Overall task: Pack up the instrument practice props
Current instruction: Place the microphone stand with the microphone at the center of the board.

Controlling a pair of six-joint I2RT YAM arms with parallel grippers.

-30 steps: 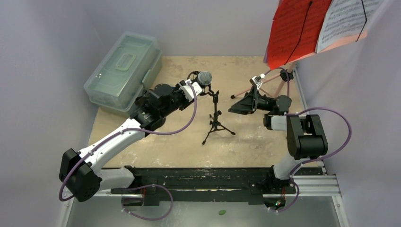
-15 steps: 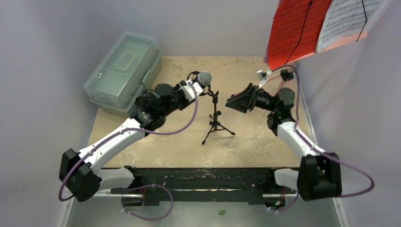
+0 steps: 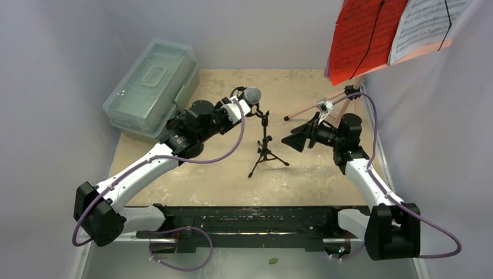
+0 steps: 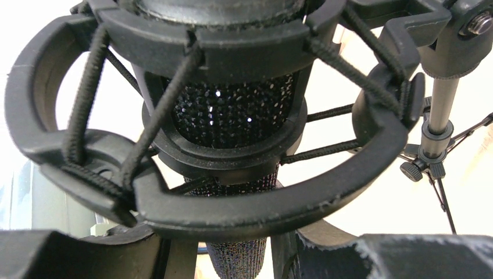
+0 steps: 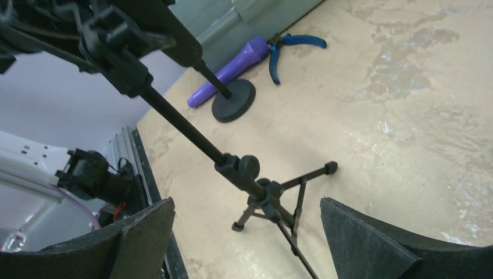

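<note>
My left gripper [image 3: 241, 108] is shut on the handle of the black-silver microphone [image 3: 252, 95], which sits in a black shock mount [image 4: 244, 212] on top of a black mic tripod [image 3: 265, 149]. The sparkly handle [image 4: 238, 256] runs down between my left fingers. My right gripper [image 3: 292, 139] hangs open just right of the tripod, whose stem [image 5: 256, 189] stands ahead of its spread jaws. A purple microphone [image 5: 232, 68] lies on the table beyond a round black base [image 5: 234, 107]. The pink music rack, its legs [image 3: 311, 108] visible, carries red [image 3: 360, 35] and white [image 3: 427, 23] pages at the back right.
A clear greenish plastic case [image 3: 152, 87] lies closed at the back left. Blue-handled pliers [image 5: 288, 49] lie next to the purple microphone. Grey walls close in the table on the left, back and right.
The right arm has swung its elbow out to the right, and its open gripper has turned but stayed about where it was beside the tripod. The left gripper and microphone have stayed still.
</note>
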